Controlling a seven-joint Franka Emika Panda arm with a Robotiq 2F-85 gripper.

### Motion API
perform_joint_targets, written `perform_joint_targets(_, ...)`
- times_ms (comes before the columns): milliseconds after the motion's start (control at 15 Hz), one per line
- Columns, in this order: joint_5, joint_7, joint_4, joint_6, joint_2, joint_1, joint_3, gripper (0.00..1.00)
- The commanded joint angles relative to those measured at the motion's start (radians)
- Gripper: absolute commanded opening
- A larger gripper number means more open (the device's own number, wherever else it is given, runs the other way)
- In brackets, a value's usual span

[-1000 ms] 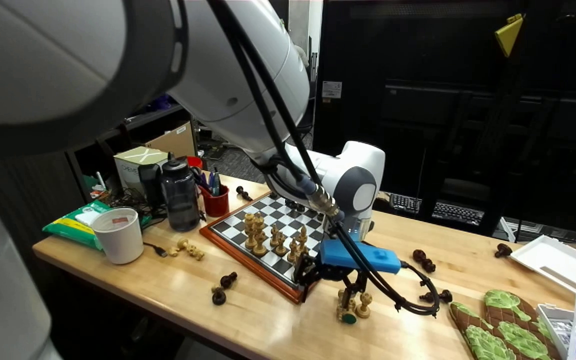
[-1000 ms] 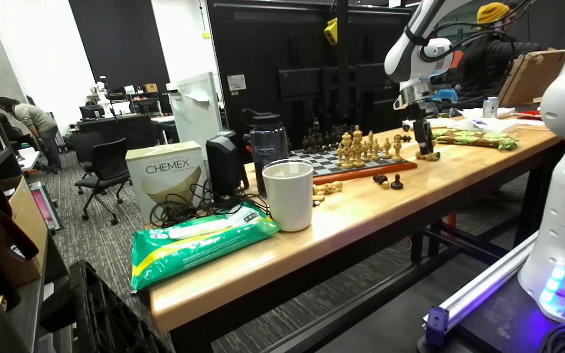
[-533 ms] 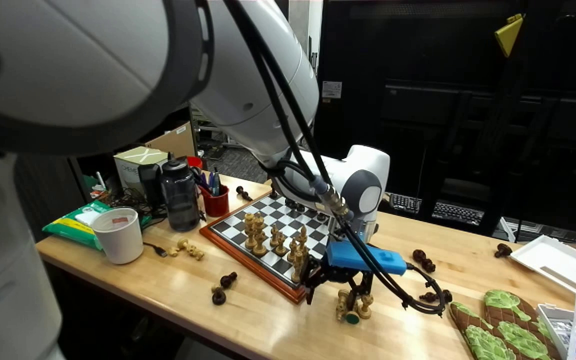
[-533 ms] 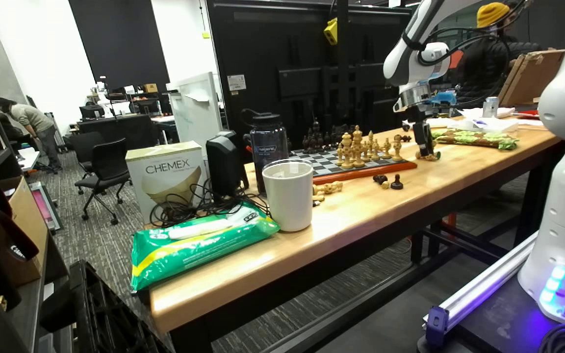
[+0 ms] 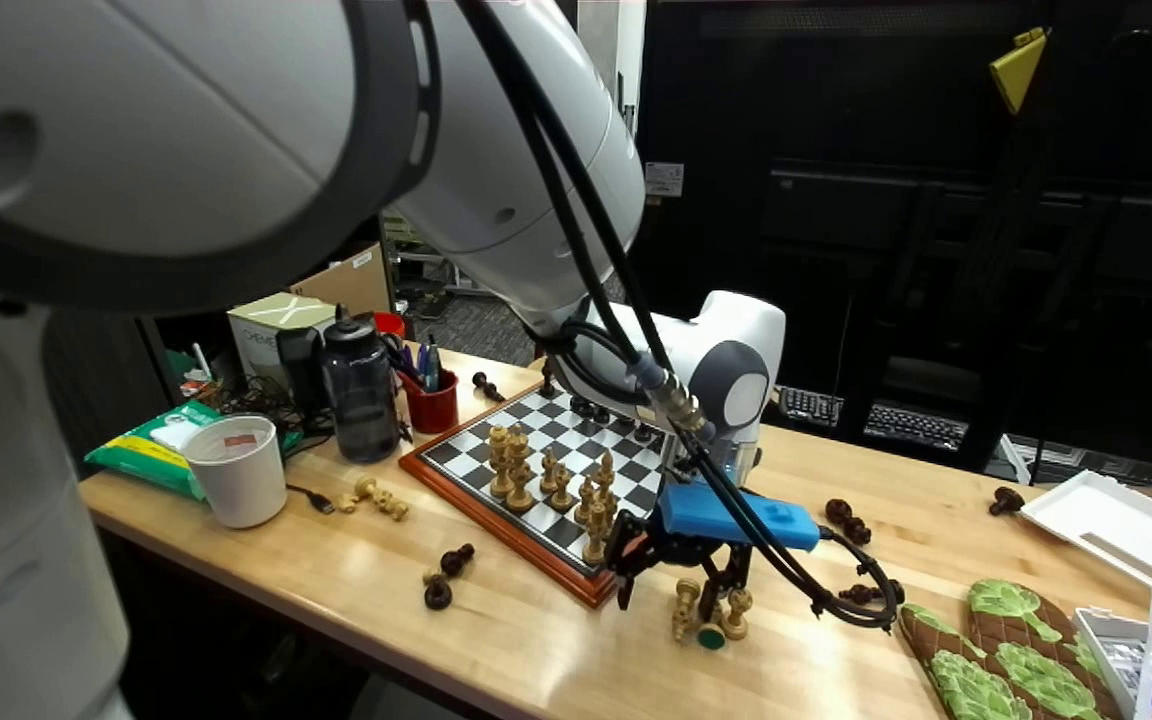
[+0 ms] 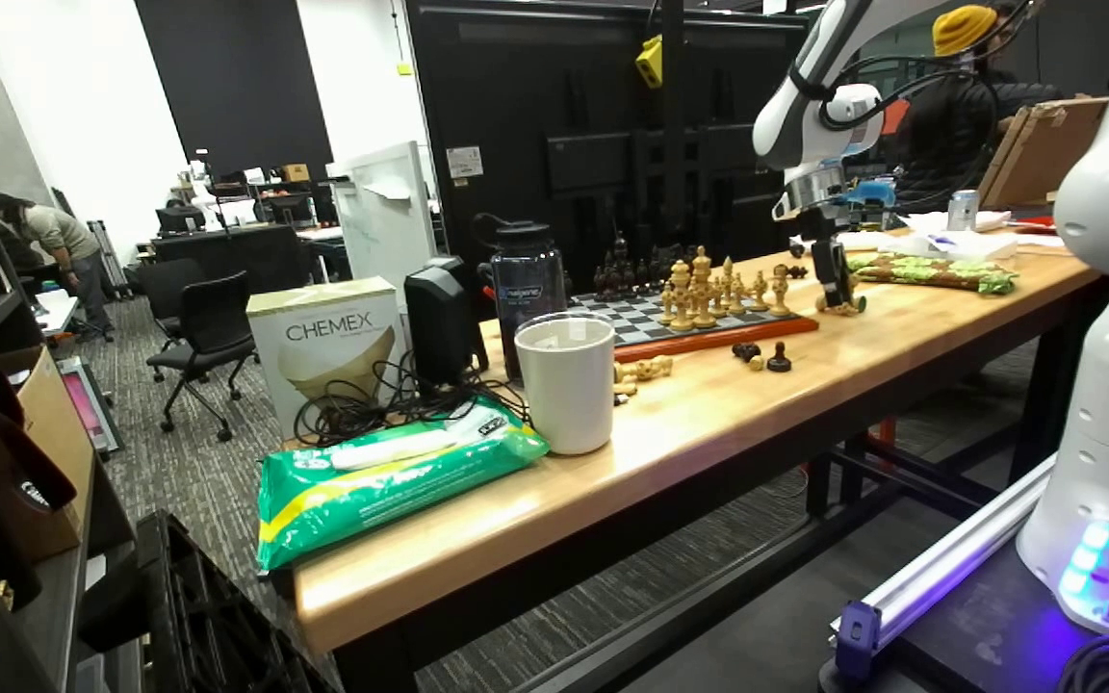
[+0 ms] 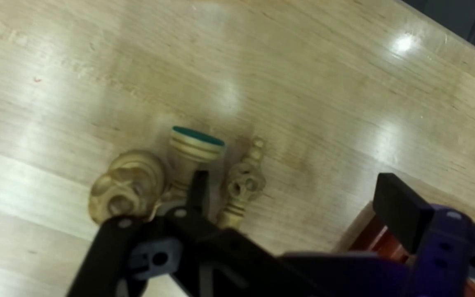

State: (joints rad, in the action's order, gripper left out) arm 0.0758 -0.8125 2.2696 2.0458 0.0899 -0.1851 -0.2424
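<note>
Wrist view: we see the gripper [image 7: 298, 192], its jaws well apart, one jaw near a green-based chess piece [image 7: 194, 149] lying on the wooden table [image 7: 324, 95].

Three light chess pieces [image 7: 192, 150] counted close beside one gripper [image 7: 295, 185]; one chessboard [image 5: 573, 440] counted near gripper; one white mug [image 6: 566, 390], one bottle [image 5: 360, 392], one Chemex box [image 6: 323, 339] counted well apart from gripper.

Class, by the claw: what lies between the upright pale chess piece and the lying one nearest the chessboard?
The wrist view shows a third pale piece lying there, green base visible, one finger of the open claw partly hiding it.
</note>
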Motion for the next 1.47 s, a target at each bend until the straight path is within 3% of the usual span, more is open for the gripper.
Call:
perform_joint_targets(0,-0.007,-0.032,-0.003,0.008,0.012,-0.025,0.016,1.00)
perform_joint_targets(1400,-0.036,-0.030,0.003,0.002,0.015,-0.027,0.022,1.00)
